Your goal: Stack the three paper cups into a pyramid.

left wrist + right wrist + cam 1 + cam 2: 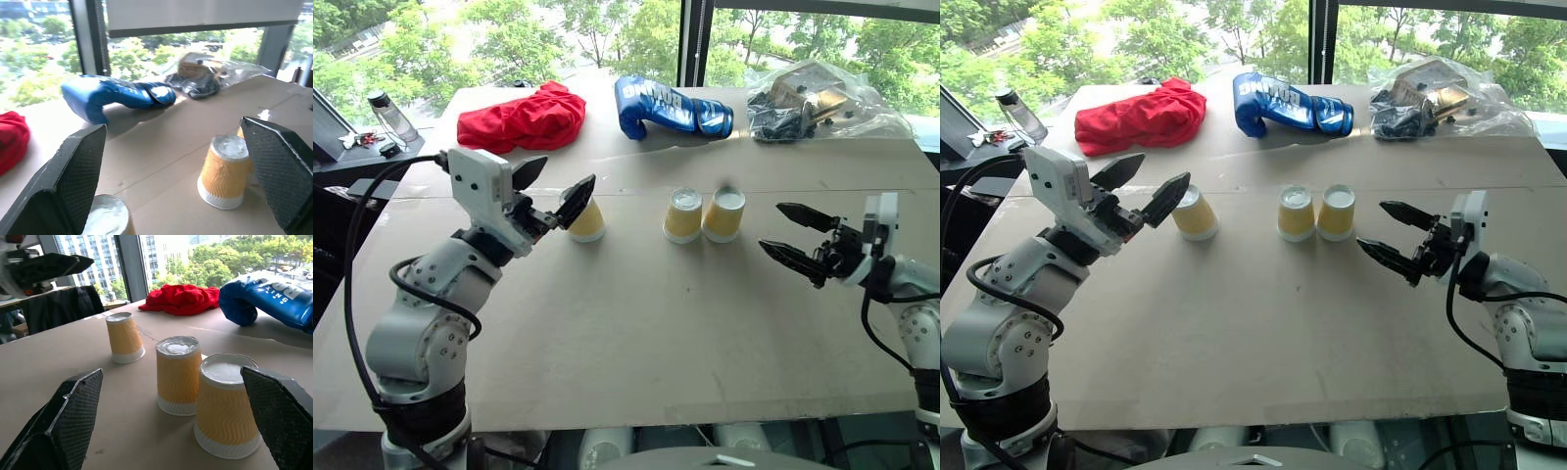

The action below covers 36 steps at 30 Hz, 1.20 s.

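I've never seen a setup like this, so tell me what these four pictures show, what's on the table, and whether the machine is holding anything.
A humanoid robot with two arms stands at a table. Two pictures come from cameras in its head, looking down over the arms; the other two come from cameras on each wrist, looking along the black fingers. Three paper cups stand upside down: one cup near the left gripper, and two cups side by side nearer the right gripper. Both grippers are open and hold nothing. Farther back lie a red cloth, a blue boxing glove and a plastic bag.
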### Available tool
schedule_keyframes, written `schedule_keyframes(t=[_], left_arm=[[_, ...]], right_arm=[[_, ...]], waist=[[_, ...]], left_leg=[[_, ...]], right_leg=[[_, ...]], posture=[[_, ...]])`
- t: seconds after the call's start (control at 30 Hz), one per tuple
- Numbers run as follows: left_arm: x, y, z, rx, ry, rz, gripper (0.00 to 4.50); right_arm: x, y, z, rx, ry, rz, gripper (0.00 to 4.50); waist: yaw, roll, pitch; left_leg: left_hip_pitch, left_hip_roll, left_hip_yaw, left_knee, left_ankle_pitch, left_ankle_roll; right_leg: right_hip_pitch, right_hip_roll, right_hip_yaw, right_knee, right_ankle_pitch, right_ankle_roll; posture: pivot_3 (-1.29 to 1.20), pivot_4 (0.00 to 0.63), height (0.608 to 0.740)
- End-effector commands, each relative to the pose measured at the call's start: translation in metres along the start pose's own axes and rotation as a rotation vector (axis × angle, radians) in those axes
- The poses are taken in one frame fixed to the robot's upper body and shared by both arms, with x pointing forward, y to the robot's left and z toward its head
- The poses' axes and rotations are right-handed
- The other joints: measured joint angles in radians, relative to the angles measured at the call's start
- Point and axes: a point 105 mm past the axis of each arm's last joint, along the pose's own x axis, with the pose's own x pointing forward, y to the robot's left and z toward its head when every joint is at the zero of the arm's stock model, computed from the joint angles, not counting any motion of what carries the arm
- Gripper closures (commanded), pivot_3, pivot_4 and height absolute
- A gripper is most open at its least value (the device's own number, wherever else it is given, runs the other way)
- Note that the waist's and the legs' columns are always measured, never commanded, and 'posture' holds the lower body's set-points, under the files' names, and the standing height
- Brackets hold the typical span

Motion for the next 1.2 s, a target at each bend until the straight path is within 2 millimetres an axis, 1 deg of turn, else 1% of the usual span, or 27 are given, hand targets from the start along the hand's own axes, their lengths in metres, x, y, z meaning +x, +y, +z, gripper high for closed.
schedule_keyframes(t=[0.03,0.23,0.37,0.47,0.67,0.77,0.9,1.0,1.1,1.13,1.2], left_arm=[[-0.001,0.01,-0.013,0.074,-0.022,0.111,0.0],[0.012,0.018,-0.046,0.084,-0.012,0.197,0.0],[0.021,0.011,-0.065,0.069,0.005,0.154,0.0],[0.029,0.005,-0.072,0.068,0.003,0.115,0.0],[0.046,0.012,-0.085,0.075,0.016,0.129,0.0],[0.052,0.01,-0.092,0.082,0.029,0.113,0.0],[0.058,0.009,-0.097,0.068,0.026,0.113,0.0],[0.064,0.008,-0.094,0.053,0.006,0.113,0.81],[0.065,0.007,-0.09,0.053,-0.008,0.106,2.13],[0.065,0.006,-0.089,0.056,-0.013,0.1,2.31],[0.065,0.005,-0.087,0.061,-0.018,0.095,2.31]], right_arm=[[-0.008,0.014,0.016,-0.057,-0.062,0.059,0.05],[-0.018,0.02,0.008,-0.07,-0.016,0.054,0.05],[-0.017,0.024,0.01,-0.071,-0.028,0.035,0.05],[-0.016,0.029,0.009,-0.068,-0.029,0.031,0.05],[-0.016,0.032,0.007,-0.059,-0.033,0.018,0.05],[-0.017,0.032,0.006,-0.058,-0.034,0.015,0.05],[-0.017,0.032,0.007,-0.06,-0.043,0.008,0.05],[-0.016,0.034,0.01,-0.057,-0.058,0.017,0.0],[-0.015,0.036,0.013,-0.056,-0.06,0.032,0.0],[-0.015,0.038,0.014,-0.052,-0.067,0.044,0.0],[-0.013,0.041,0.016,-0.044,-0.079,0.065,0.0]], waist=[[0.004,0.0,0.0],[0.014,0.0,0.0],[0.015,-0.001,0.0],[0.016,-0.001,0.0],[0.019,-0.001,0.0],[0.021,-0.001,0.0],[0.023,-0.001,0.0],[0.028,-0.001,0.0],[0.028,-0.001,0.0],[0.028,-0.001,0.0],[0.028,-0.001,0.0]], left_leg=[[0.0,0.0,0.0,0.0,0.0,0.0],[0.0,-0.001,-0.001,0.002,0.0,0.0],[0.0,-0.002,-0.001,0.002,0.0,0.0],[0.0,-0.002,-0.001,0.002,0.0,0.0],[0.0,-0.002,-0.001,0.002,0.0,0.0],[0.0,-0.002,-0.001,0.002,0.0,0.0],[0.0,-0.002,-0.001,0.002,0.0,0.0],[0.0,-0.002,-0.002,0.002,0.0,0.0],[0.0,-0.002,-0.001,0.002,0.0,0.0],[0.0,-0.002,-0.001,0.002,0.0,0.0],[0.0,-0.002,-0.002,0.002,0.0,0.0]], right_leg=[[0.0,0.0,0.0,0.0,0.0,0.0],[0.002,-0.001,-0.001,0.001,0.0,0.0],[0.002,-0.001,-0.001,0.0,0.0,0.0],[0.001,0.0,-0.002,0.0,0.0,0.0],[0.002,0.0,-0.002,0.0,0.0,0.0],[0.002,0.0,-0.002,0.0,0.0,0.0],[0.001,0.0,-0.003,0.0,0.0,0.0],[0.001,0.0,-0.003,0.001,0.0,0.0],[0.002,0.0,-0.003,0.0,0.0,0.0],[0.002,0.0,-0.003,0.0,0.0,0.0],[0.001,0.0,-0.003,0.001,0.0,0.0]], posture=[[0.0,0.15,0.74],[0.0,0.15,0.74],[0.0,0.15,0.74],[0.0,0.15,0.74],[0.0,0.15,0.74],[0.0,0.15,0.74],[0.0,0.15,0.74],[0.0,0.15,0.74],[0.0,0.15,0.74],[0.0,0.15,0.74],[0.0,0.15,0.74]])
